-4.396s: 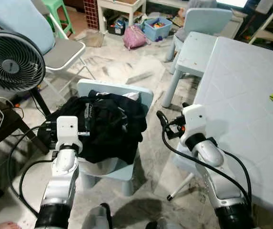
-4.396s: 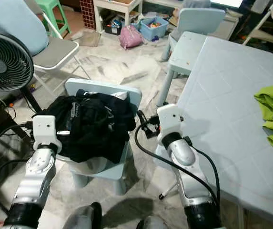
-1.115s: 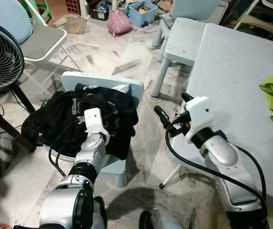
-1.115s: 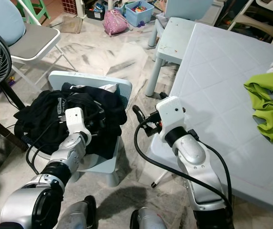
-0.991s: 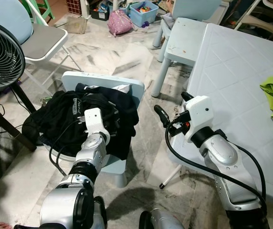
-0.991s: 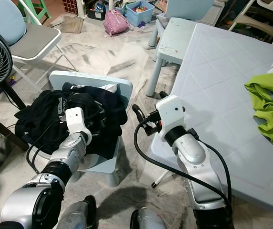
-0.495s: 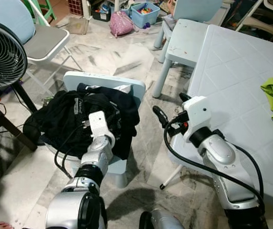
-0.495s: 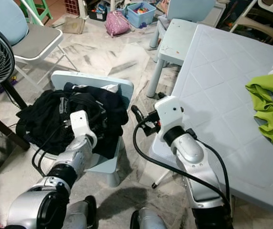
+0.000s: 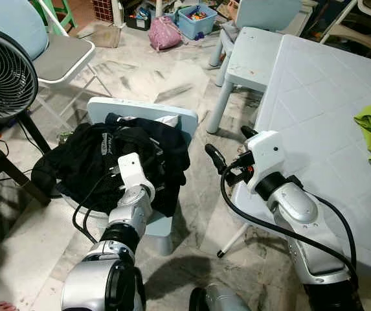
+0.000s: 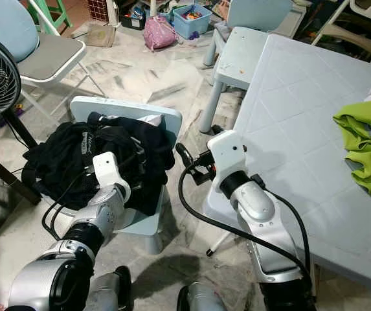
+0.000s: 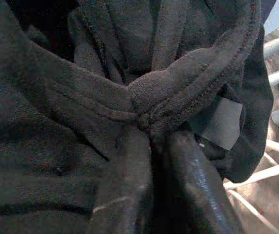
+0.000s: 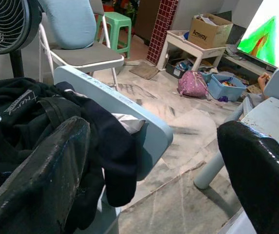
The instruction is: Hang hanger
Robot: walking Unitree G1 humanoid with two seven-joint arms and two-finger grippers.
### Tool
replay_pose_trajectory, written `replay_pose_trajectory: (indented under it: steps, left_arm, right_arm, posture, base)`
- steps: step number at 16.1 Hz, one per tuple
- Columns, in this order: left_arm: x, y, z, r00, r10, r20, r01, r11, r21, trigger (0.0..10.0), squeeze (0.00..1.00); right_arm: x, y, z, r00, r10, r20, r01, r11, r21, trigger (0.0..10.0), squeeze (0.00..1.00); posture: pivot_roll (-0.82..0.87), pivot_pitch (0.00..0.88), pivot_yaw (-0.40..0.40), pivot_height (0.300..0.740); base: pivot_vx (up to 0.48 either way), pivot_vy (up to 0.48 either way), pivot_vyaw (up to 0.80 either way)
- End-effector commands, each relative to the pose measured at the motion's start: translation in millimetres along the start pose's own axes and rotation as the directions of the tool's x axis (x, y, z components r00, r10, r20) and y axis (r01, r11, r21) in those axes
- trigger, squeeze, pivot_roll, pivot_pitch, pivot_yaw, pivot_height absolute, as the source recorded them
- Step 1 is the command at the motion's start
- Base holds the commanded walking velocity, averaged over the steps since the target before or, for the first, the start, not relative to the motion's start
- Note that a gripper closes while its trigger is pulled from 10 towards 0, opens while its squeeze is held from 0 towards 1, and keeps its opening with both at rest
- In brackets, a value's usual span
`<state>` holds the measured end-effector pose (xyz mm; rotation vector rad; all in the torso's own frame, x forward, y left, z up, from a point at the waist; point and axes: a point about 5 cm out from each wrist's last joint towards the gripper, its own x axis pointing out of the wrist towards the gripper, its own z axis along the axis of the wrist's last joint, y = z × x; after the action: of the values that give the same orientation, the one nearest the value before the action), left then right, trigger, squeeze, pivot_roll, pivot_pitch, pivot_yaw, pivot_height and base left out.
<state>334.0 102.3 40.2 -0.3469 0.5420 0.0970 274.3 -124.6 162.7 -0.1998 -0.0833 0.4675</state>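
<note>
Pinching a fold of the black knitted garment point(image 11: 144, 92), the left tool point(image 11: 154, 146) has its two dark fingers point(image 11: 124, 180) pressed together on a ribbed hem or collar, as the left wrist view shows. From the head camera that tool is buried in the heap of black clothes point(image 9: 117, 155) piled on the small pale-blue plastic chair point(image 9: 172, 120), with only its white wrist block standing clear of the cloth. No hanger can be made out plainly; it may lie under the dark fabric, where the folds hide everything, so its long axis cannot be told. The heap lies straight ahead of and around the left tool, so the left arm is clearly the nearer one. The right tool point(image 9: 232, 150) hangs in the air between the chair and the pale-blue tiled table point(image 9: 314, 103), just beside the table's near corner, its fingers point(image 12: 37, 175) spread wide apart and holding nothing; the chair back and draped clothes lie ahead of it, off to its left. A crumpled lime-green cloth point(image 10: 366, 142) rests on the table, well apart from both tools.
</note>
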Motion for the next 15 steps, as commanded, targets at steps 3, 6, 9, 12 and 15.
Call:
replay_pose_trajectory:
  steps: [3,6,9,12,15]
  left_arm:
    - [-0.3,0.5,-2,1.0,0.003,-0.007,-0.003,1.0,-0.003,0.0,0.0]
    - [0.4,4.1,5,0.999,0.02,0.033,-0.021,1.0,0.017,0.0,0.0]
    - [0.4,10.5,24,0.99,0.045,0.135,-0.057,0.995,0.087,0.0,0.0]
    - [-5.0,11.0,51,0.951,0.007,0.309,-0.091,0.961,0.26,0.0,0.0]
    - [-17.6,7.1,54,0.917,-0.101,0.387,-0.074,0.908,0.413,0.0,0.0]
  right_arm:
    - [3.7,-2.8,0,1.0,-0.006,0.003,0.006,1.0,-0.005,10.0,0.0]
    - [6.4,-2.8,-1,1.0,-0.018,0.004,0.018,1.0,0.007,10.0,0.0]
    - [12.2,0.7,-4,0.999,-0.03,0.012,0.029,0.999,0.033,10.0,0.0]
    - [20.3,5.4,-8,0.999,-0.049,0.023,0.047,0.996,0.072,10.0,0.0]
    - [23.9,12.1,-13,0.997,-0.07,0.033,0.066,0.992,0.105,10.0,0.0]
  posture:
    - [-0.11,0.141,-0.08,0.74]
    - [-0.1,0.131,-0.073,0.74]
    - [-0.07,0.097,-0.056,0.74]
    - [-0.03,0.067,-0.029,0.74]
    - [0.0,0.041,0.01,0.74]
  base:
    - [0.0,0.0,0.0]
    - [0.0,0.0,0.0]
    - [0.0,0.0,0.0]
    - [0.0,0.0,0.0]
    - [0.0,0.0,0.0]
